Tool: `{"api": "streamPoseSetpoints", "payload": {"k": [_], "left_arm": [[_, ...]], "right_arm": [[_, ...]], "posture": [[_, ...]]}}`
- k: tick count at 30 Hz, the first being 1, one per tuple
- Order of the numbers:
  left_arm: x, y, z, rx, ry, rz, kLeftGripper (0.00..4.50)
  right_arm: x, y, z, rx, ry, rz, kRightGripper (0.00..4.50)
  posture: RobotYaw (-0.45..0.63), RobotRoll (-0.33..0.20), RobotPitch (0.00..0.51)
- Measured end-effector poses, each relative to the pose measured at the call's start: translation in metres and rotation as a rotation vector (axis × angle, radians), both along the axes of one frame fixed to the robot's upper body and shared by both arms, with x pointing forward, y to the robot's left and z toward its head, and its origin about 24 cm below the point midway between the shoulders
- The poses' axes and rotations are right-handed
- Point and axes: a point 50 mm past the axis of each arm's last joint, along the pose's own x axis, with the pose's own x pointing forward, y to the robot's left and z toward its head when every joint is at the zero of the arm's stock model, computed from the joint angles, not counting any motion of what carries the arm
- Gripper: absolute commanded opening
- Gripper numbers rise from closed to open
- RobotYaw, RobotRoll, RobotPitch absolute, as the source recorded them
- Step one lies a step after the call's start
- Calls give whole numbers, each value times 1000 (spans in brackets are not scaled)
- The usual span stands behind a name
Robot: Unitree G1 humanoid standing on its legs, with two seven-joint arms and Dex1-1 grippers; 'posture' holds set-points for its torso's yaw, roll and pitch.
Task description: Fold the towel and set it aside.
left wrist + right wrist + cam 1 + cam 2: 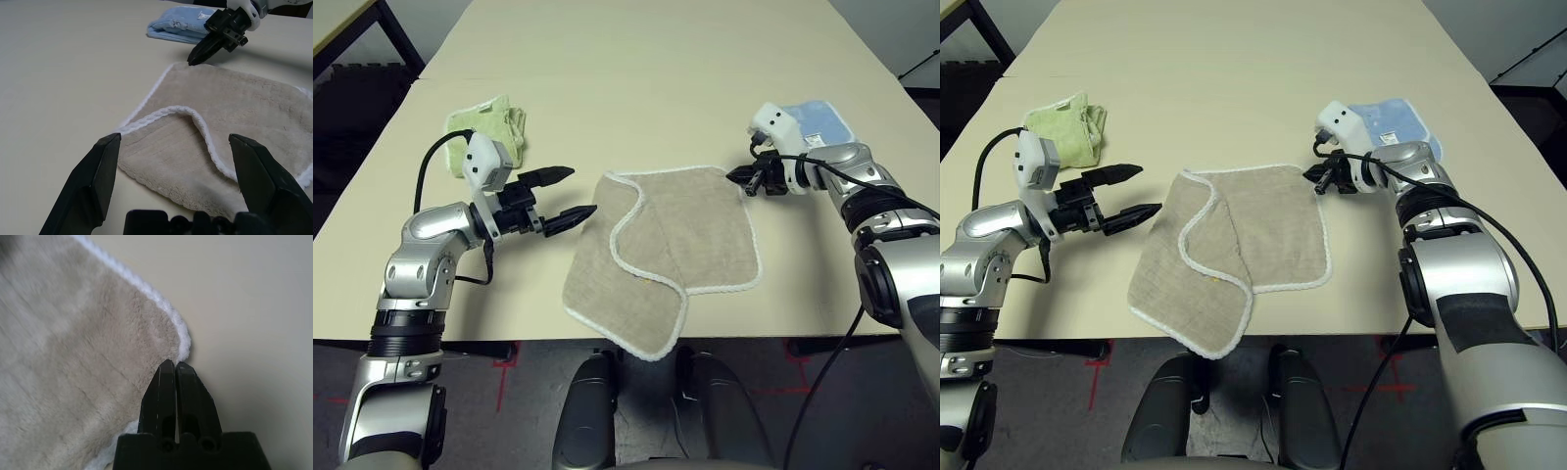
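Two grippers flank the towel (671,250), which lies partly folded at the table's near edge. The left gripper (570,197) hovers level beside its left edge, fingers spread wide, empty. The right gripper (740,178) angles down, pinched tight on the far right corner; the right wrist view shows its fingertips (174,369) meeting at the white edging.

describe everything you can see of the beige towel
The towel is a beige terry cloth with white stitched edging, lying flat on the table between both arms. Its left part is folded over, giving a curved doubled layer. The shut right gripper pinches its far right corner; the open left gripper hovers beside it.
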Motion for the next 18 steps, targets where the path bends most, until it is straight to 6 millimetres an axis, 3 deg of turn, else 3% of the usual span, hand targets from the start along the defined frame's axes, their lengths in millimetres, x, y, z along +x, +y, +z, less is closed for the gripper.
{"api": "streamPoseSetpoints", "payload": {"k": [9, 18], "left_arm": [[0, -4, -3, -7, 10, -6, 4500], [2, -5, -5, -13, 25, -6, 4500]], "right_arm": [[0, 2, 29, 238, -213, 57, 25], [-5, 12, 52, 143, -517, 176, 25]], "posture": [[81, 0, 209], [66, 0, 206]]}}
